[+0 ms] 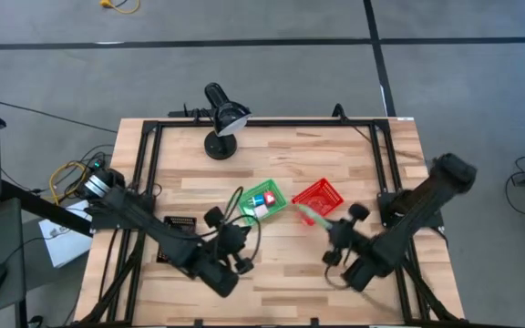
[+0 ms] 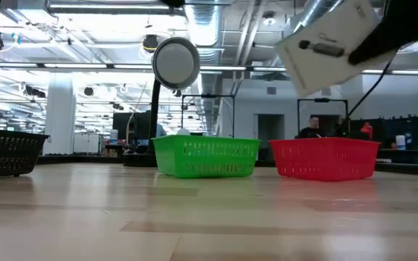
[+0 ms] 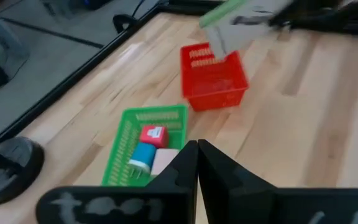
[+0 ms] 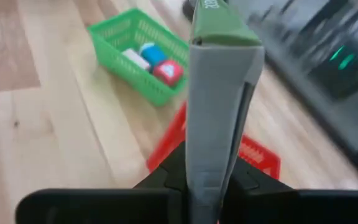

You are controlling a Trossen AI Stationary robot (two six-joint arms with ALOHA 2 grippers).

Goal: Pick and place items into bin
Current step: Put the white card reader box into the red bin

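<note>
My right gripper [image 4: 209,177] is shut on a flat white box [image 4: 219,106] with a green face and a black mark. It holds the box in the air over the red basket [image 1: 319,198], seen high above that basket [image 2: 325,158] in the low view. A green basket [image 1: 264,202] stands on the table left of the red one. Inside it lie a red block [image 3: 153,135], a blue piece [image 3: 143,155] and a pale pink cube [image 3: 165,160]. My left gripper [image 3: 196,152] is shut and empty, hovering just on the near side of the green basket. I see no maroon cord or black-and-red tool. My right gripper pinches the white box between its two fingers at the end nearest the wrist [image 4: 213,163]. The rest of the box sticks out beyond the fingertips. It is lifted clear and tilted [image 2: 332,42], above the red basket's near rim.
A desk lamp on a round stand [image 1: 221,118] sits near the far edge. A black basket [image 2: 6,152] stands on the table's left side. A black frame [image 1: 149,164] runs round the tabletop. Bare wood lies near the front edge. People show in the room behind.
</note>
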